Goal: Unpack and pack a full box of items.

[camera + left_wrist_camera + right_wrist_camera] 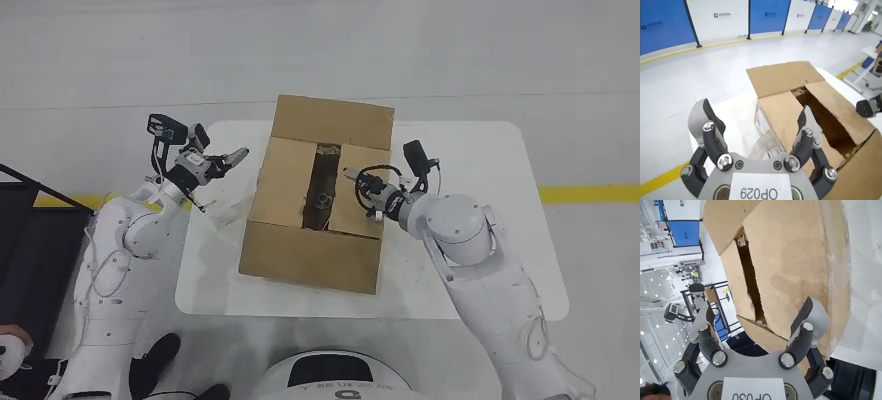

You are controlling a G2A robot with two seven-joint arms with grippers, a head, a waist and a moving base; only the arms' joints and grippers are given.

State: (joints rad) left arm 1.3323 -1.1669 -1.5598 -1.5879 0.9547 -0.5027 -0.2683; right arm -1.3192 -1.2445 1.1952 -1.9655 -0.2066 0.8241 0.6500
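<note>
The table (480, 160) carries the box (310, 255) near its middle, standing upright. The far and near flaps are folded outward. The left flap (285, 180) and the right flap (362, 190) lie almost flat, and between them there is a narrow dark gap (322, 185). Something dark lies inside it, but I cannot tell what. A clear bag (762, 149) lies on the table against the left wall of the box.

I judge that the unpacking is only at its start, and the step now is to lift these two flaps. To do it well, I think one finger should go into the gap under the torn edge of a flap. Then I pull up and outward slowly, because the cardboard edge is ragged and may tear. The other arm can keep the box from sliding.

My right gripper (759, 302) is above the right flap, close to the gap, with jaws spread wide and nothing between them. The right forearm comes in from the right side, with bent elbow. My left gripper (755, 103) is also wide apart and empty, raised beside the left wall of the box and not touching it, pointing toward the box
</note>
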